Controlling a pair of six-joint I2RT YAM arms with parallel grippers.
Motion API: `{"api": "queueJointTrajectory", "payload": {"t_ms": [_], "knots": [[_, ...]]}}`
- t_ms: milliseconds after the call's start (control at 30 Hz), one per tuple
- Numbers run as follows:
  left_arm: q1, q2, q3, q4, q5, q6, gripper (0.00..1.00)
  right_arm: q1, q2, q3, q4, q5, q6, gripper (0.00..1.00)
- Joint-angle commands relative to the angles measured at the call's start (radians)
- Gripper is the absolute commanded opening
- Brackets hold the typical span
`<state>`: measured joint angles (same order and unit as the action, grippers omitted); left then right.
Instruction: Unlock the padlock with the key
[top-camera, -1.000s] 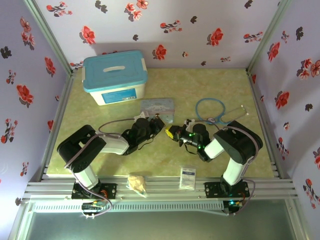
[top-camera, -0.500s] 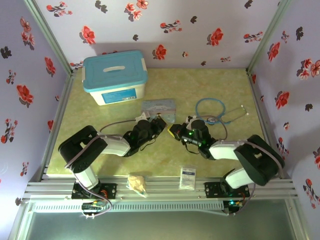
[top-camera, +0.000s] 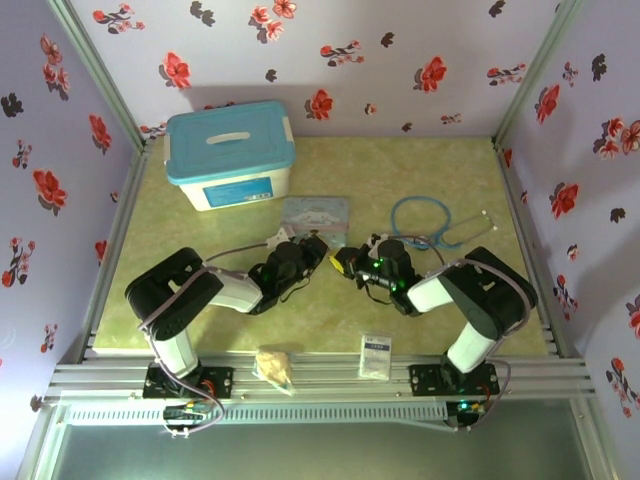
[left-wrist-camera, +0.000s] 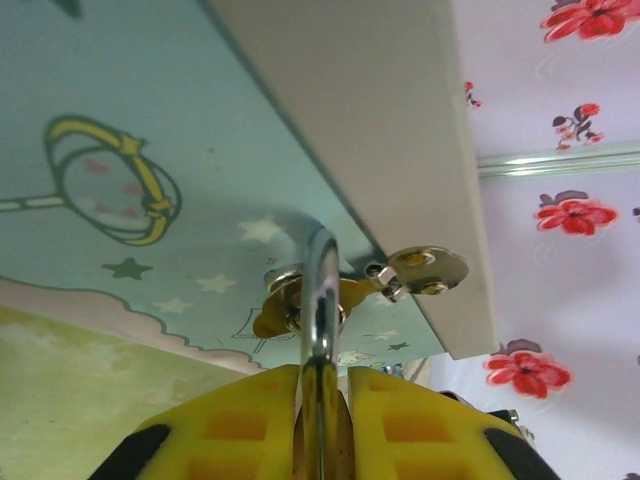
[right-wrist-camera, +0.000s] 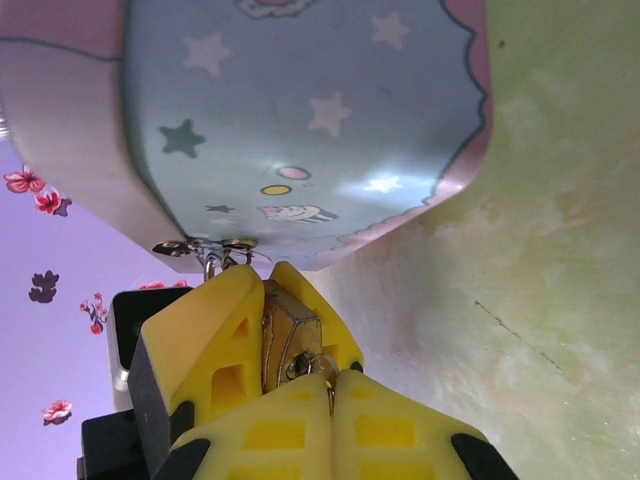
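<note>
You're at key insertion: your left gripper (left-wrist-camera: 320, 392) is clamped on the padlock (left-wrist-camera: 320, 290), which hangs from the cartoon tin's (left-wrist-camera: 120, 120) hasp at frame centre, while your right gripper (right-wrist-camera: 330, 402) pinches the key (right-wrist-camera: 327, 385) at the keyhole, low in frame; next, seat it fully, then twist.

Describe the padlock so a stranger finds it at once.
Start at the big teal-lidded box; the pale blue cartoon tin lies nearer, rightward. Its latch carries the padlock, held by the left end effector. It alone is tiny, brass, with a silvery shackle.
</note>
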<state>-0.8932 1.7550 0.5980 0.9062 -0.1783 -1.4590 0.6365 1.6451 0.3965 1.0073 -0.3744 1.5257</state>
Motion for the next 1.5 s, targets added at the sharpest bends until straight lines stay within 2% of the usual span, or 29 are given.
{"api": "queueJointTrajectory", "payload": {"t_ms": [0,100,133,200,300,433,533,733,867,1467], "knots": [[-0.067,0.0,0.013,0.073,0.2,-0.016,0.0,0.003,-0.078,0.083,0.03,0.006,-0.066,0.03],[-0.066,0.001,0.011,0.071,0.194,-0.009,0.0,0.006,-0.138,0.112,-0.244,0.016,-0.225,0.1],[-0.065,0.003,0.01,0.073,0.194,-0.011,0.0,0.009,-0.162,0.122,-0.331,0.024,-0.283,0.2],[-0.058,0.001,0.001,0.079,0.189,-0.013,0.0,0.003,-0.205,0.115,-0.422,0.04,-0.346,0.32],[-0.053,-0.016,-0.01,0.052,0.177,0.011,0.0,-0.017,-0.267,0.119,-0.588,0.051,-0.452,0.35],[-0.046,-0.05,-0.015,-0.005,0.163,0.037,0.0,-0.012,-0.331,0.205,-0.953,0.113,-0.71,0.37],[-0.035,-0.05,-0.029,0.018,0.164,0.032,0.0,-0.002,-0.356,0.244,-1.104,0.169,-0.872,0.36],[-0.027,-0.063,-0.038,0.019,0.164,0.034,0.0,0.046,-0.386,0.261,-1.158,0.279,-1.132,0.34],[-0.026,-0.077,-0.037,0.009,0.165,0.036,0.0,0.169,-0.384,0.27,-1.118,0.399,-1.305,0.38],[-0.001,-0.109,-0.054,0.031,0.203,0.006,0.0,0.303,-0.246,0.29,-0.974,0.533,-1.479,0.39]]}}
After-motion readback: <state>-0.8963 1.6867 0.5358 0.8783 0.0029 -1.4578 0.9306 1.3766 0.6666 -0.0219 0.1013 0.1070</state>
